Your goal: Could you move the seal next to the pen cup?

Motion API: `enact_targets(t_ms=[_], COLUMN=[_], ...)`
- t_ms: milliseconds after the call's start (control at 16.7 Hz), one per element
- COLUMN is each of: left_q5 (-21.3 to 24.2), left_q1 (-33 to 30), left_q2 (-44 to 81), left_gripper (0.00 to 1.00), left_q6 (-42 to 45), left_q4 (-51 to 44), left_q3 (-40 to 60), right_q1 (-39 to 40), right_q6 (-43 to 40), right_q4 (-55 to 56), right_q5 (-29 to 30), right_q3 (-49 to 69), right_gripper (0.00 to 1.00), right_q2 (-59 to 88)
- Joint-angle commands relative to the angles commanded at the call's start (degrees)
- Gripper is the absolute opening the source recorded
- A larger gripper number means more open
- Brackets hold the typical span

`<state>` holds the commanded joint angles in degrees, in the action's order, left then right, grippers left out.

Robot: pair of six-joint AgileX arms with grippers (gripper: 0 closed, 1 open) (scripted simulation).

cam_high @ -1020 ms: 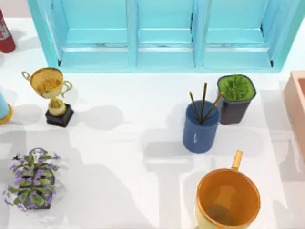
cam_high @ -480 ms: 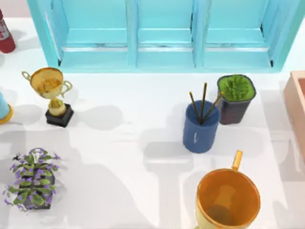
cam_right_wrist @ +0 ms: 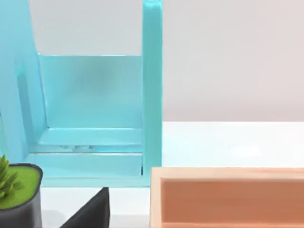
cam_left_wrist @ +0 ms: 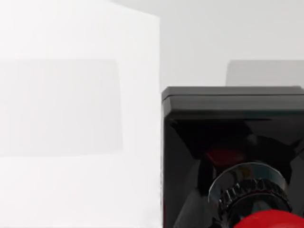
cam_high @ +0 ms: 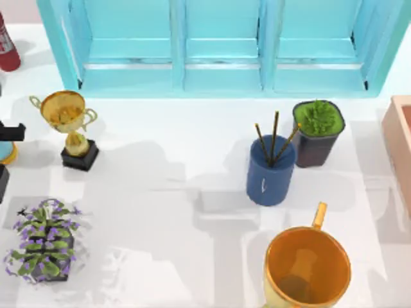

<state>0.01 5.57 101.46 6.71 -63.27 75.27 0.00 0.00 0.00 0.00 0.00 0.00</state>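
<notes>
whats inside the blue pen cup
Three thin brown pencils stand inside the pen cup, leaning apart and sticking out above its rim. Their lower ends and the cup's bottom are hidden by its dark blue wall.

The seal [cam_left_wrist: 232,156] sits very close to the camera: a black square block with a raised rim along its upper edge, a silvery ridged collar above its middle, and a glossy red curve that is probably the rounded knob, cut off at the frame's edge. It stands on a white table [cam_left_wrist: 76,142], where faint grey rectangular shadows lie beside and behind it.
</notes>
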Motion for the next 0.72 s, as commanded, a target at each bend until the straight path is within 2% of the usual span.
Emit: enact_targets(t_ms=[240,360,720], left_q5=[0.0,0.0,0.1], left_q1=[-11.6,-15.0,-15.8], left_q2=[-2.1,-3.9,-4.8], left_gripper=[0.00,0.00,0.00], left_q6=[-10.4,-14.2,-15.7], left_q4=[-13.8,-17.5,-18.7], left_q3=[8.4,12.0,13.2], right_q1=[0.0,0.0,0.0], right_q6=[0.0,0.0,0.0], right_q4=[0.0,0.0,0.0], right_q5=[0.0,0.0,0.0], right_q3=[0.0,0.0,0.0], right_gripper=[1.00,1.00,1.00], right_q2=[0.0,0.0,0.0])
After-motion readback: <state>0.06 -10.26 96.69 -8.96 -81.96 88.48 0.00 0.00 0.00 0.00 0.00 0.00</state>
